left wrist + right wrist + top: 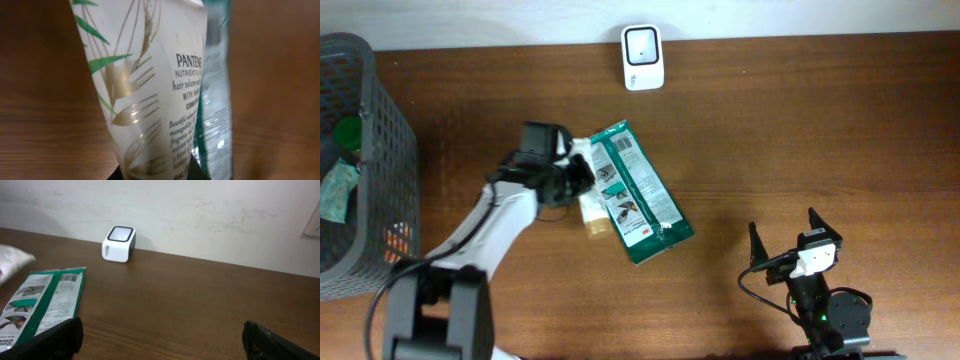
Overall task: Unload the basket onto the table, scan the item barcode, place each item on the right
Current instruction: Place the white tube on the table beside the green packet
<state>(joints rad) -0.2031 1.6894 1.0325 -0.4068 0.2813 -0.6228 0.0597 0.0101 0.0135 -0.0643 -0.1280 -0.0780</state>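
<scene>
Overhead view. We see the left gripper (568, 182) closed narrowly on the tube (592, 220), left of centre, against the left edge of the green packet (645, 200) lying on the table (820, 120). The scanner (643, 57) stands at the far edge. The right gripper (782, 224) hangs wide and empty, near right. A basket (380, 120) sits at the left.

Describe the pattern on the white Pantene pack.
Green leaves and gold fern-like fronds on the white Pantene pack, clearest in the left wrist view.
</scene>
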